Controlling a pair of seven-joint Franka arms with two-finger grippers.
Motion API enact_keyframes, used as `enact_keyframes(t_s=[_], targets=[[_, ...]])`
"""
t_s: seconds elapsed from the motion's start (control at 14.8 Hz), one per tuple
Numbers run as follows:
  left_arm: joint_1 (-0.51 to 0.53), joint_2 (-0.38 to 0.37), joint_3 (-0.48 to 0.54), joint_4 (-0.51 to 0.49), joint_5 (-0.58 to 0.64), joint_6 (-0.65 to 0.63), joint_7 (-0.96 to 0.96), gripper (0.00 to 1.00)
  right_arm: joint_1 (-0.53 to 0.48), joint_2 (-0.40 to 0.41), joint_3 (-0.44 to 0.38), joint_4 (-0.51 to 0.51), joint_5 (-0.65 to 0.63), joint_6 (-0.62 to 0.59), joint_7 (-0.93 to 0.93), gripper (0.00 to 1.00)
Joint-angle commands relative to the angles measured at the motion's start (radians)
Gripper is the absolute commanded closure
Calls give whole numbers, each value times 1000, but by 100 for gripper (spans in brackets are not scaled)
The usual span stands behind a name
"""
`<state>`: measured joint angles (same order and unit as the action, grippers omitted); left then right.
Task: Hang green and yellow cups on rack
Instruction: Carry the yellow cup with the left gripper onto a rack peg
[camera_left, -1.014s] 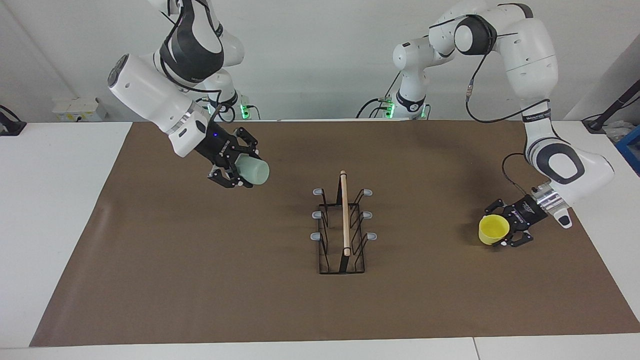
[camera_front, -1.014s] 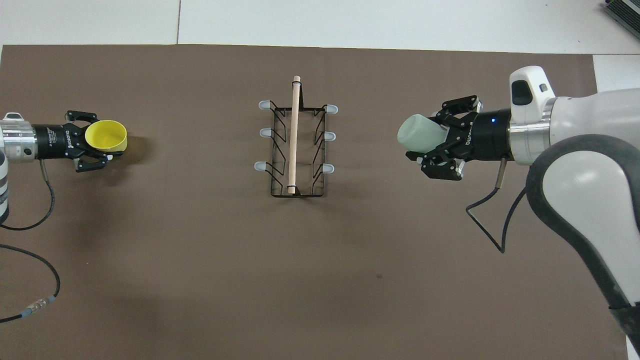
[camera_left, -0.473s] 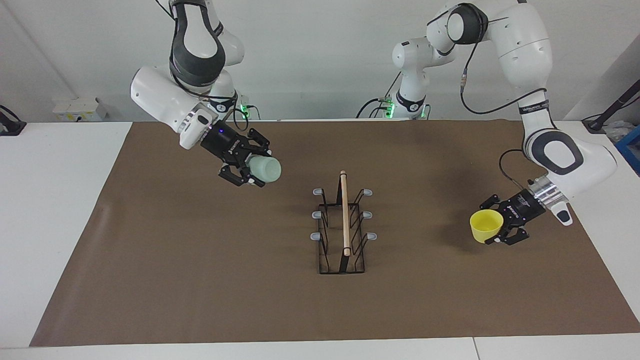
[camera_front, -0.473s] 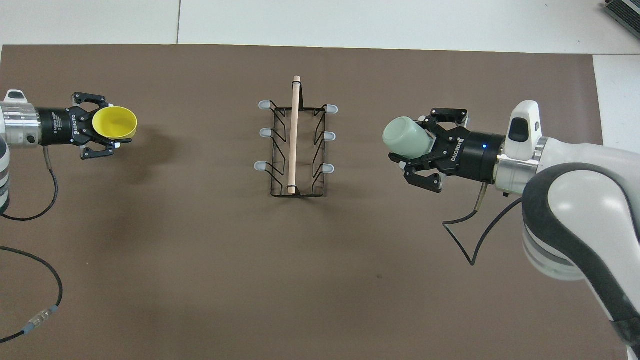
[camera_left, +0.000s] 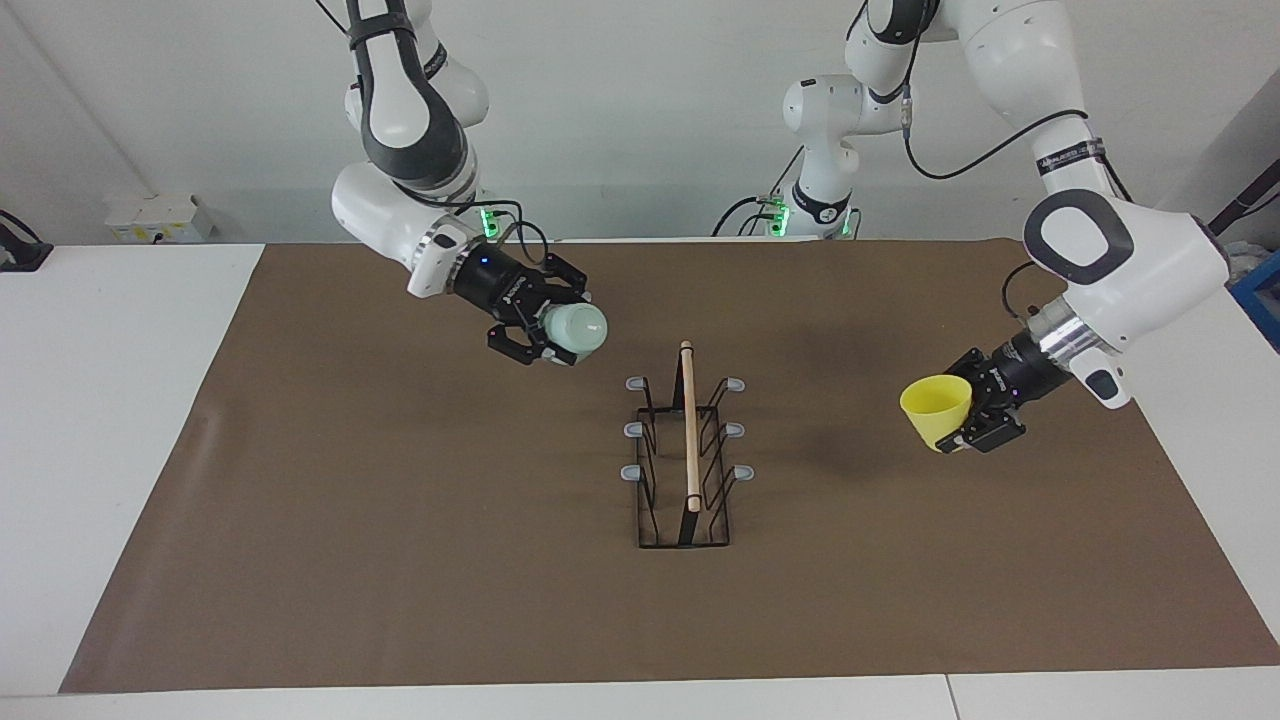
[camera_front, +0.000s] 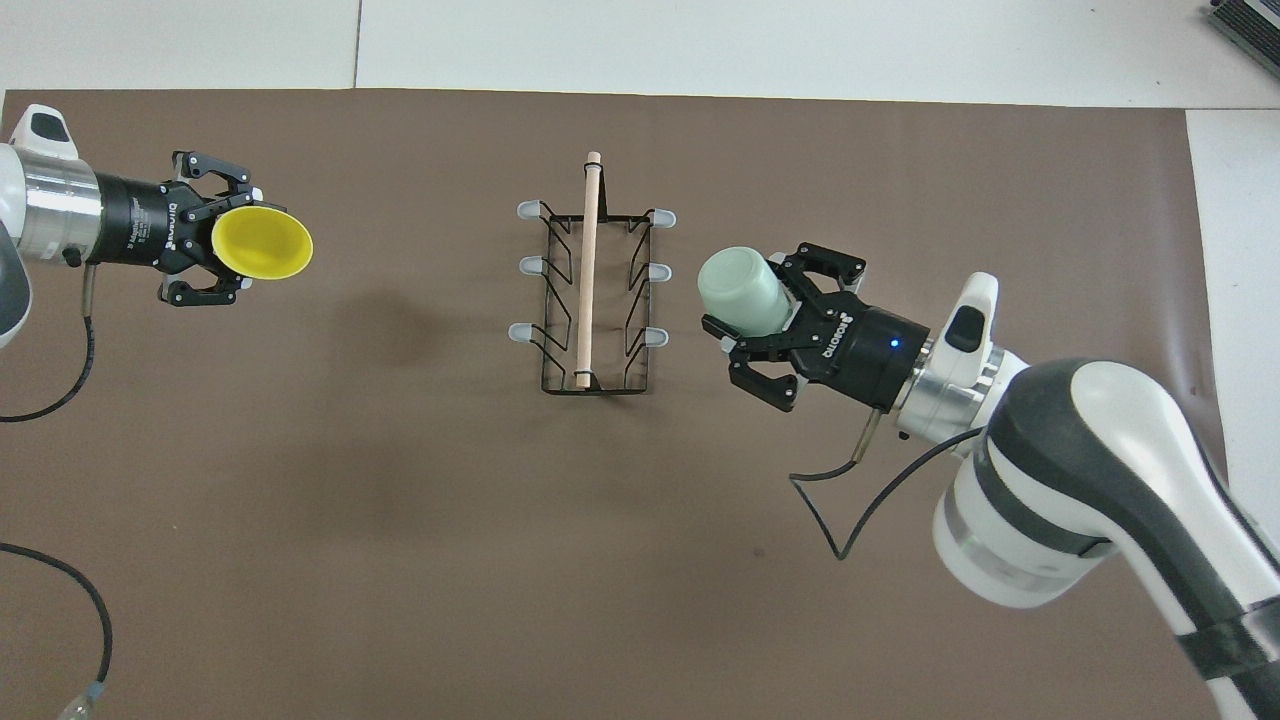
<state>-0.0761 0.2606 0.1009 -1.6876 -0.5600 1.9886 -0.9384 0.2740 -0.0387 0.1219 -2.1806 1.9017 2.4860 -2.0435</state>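
From the facing view, the rack (camera_left: 685, 450) stands on the brown mat in the middle of the counter (camera_left: 130, 420), all six grey-tipped prongs bare. The right tool (camera_left: 548, 328) is up in the air over the mat, toward the right arm's end from the rack, closed around the green cup (camera_left: 577, 330), which lies on its side with its base turned toward the rack. The left tool (camera_left: 965, 415), over the mat toward the left arm's end from the rack and well apart from it, grips the yellow cup (camera_left: 936, 410), tilted with its mouth upward.

From the overhead view, the green cup (camera_front: 740, 292) in the right tool (camera_front: 775, 315) sits just beside the rack (camera_front: 592, 290), apparently level with the prongs on that side but not touching them. The yellow cup (camera_front: 262, 244) in the left tool (camera_front: 215, 245) has its mouth opening toward the rack.

Both cups are lifted, so picking up looks finished; neither is hung. What remains is turning each mouth onto a prong and letting go.
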Motion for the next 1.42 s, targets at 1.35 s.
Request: enact_keyframes(t_s=[1.35], targets=[[-576, -245, 14, -314, 1315, 386, -687, 100, 94, 158, -1, -4, 583, -96, -541, 100]])
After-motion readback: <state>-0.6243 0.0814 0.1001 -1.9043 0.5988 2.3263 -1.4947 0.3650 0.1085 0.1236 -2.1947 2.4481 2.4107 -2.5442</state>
